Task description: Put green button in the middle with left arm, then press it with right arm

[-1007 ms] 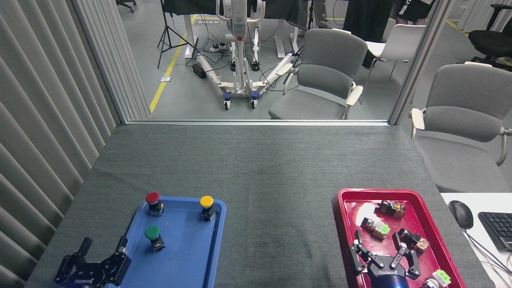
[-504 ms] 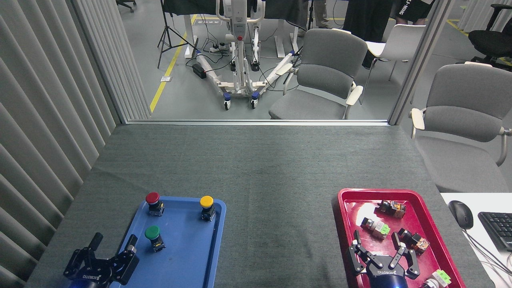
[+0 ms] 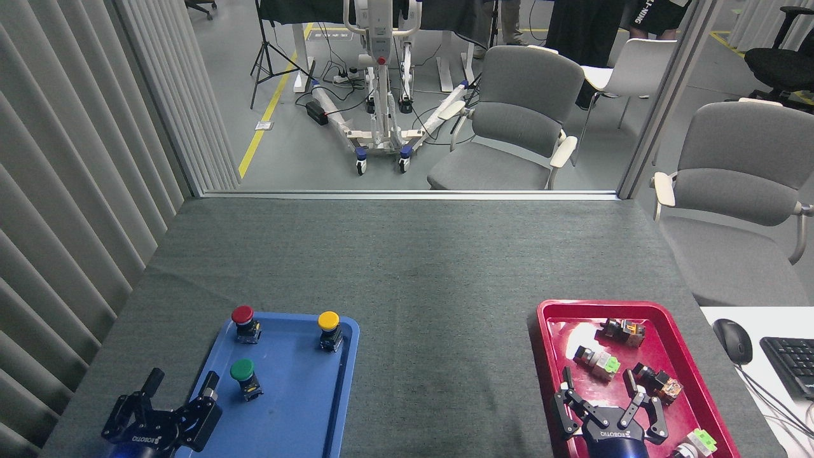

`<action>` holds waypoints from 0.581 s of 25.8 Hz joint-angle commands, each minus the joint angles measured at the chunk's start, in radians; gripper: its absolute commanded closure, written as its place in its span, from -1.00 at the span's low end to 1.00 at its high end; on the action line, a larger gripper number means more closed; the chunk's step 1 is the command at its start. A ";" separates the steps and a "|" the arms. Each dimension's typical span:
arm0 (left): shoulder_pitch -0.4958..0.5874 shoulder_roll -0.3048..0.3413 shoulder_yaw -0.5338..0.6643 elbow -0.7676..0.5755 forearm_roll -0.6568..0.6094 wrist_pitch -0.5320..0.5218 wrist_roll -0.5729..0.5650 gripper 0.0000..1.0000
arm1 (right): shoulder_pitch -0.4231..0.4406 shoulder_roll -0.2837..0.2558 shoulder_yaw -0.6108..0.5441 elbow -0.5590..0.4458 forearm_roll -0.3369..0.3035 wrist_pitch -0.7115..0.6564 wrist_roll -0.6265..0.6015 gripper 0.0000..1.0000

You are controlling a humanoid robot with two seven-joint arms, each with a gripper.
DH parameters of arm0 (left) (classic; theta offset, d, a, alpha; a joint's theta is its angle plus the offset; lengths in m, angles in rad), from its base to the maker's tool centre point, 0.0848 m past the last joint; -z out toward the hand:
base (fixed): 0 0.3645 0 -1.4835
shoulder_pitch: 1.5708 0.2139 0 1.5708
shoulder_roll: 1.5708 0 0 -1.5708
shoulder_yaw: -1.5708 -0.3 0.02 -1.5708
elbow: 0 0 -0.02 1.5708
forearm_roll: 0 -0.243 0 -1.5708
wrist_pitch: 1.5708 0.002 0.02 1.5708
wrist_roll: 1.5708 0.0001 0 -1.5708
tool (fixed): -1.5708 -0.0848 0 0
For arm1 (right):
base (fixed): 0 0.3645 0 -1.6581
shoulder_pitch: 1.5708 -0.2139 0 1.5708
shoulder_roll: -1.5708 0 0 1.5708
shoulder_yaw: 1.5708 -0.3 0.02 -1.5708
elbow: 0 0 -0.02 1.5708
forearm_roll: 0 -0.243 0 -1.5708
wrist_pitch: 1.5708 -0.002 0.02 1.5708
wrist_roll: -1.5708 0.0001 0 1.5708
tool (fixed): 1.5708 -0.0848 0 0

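The green button (image 3: 244, 378) stands upright in the blue tray (image 3: 299, 407), near its left side. My left gripper (image 3: 183, 385) is open at the tray's near-left corner, its fingertips a short way left of the button and holding nothing. My right gripper (image 3: 601, 388) hovers open over the near part of the red tray (image 3: 547, 331), with nothing between its fingers. The middle (image 3: 439, 356) is bare grey-green cloth between the two trays.
A red-capped button (image 3: 244, 322) and a yellow-capped button (image 3: 329, 329) stand at the blue tray's far end. Several small switch parts (image 3: 598, 360) lie in the red tray. A mouse (image 3: 732, 340) and keyboard (image 3: 792, 362) sit at the right. Slatted wall runs along the left.
My left gripper moved right and forward toward the blue tray and the green button, then settled. My right gripper stayed where it was. The buttons have not moved.
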 commanded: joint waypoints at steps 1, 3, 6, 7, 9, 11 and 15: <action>0.000 0.001 0.000 0.003 -0.001 0.045 0.000 -1.00 | 0.000 0.001 0.002 0.000 0.000 0.000 -0.004 -1.00; 0.000 0.001 0.000 0.006 -0.001 0.048 0.000 -1.00 | 0.000 0.001 0.003 0.000 0.000 0.000 -0.004 -1.00; 0.003 -0.002 0.000 -0.005 -0.001 0.050 0.000 -1.00 | 0.000 -0.001 0.003 0.000 -0.001 0.002 -0.004 -1.00; 0.003 -0.010 0.000 -0.005 -0.003 0.050 0.000 -1.00 | 0.000 -0.001 0.003 0.000 -0.001 0.002 -0.004 -1.00; 0.003 -0.022 0.000 -0.005 -0.003 0.050 0.002 -1.00 | 0.000 -0.001 0.002 0.000 -0.001 0.002 -0.004 -1.00; 0.003 -0.027 0.000 -0.006 -0.006 0.050 0.000 -1.00 | 0.000 -0.002 0.002 0.000 -0.001 0.002 -0.004 -1.00; 0.000 -0.027 0.000 -0.006 -0.006 0.055 -0.004 -1.00 | 0.000 -0.004 0.002 0.000 -0.001 0.000 -0.004 -1.00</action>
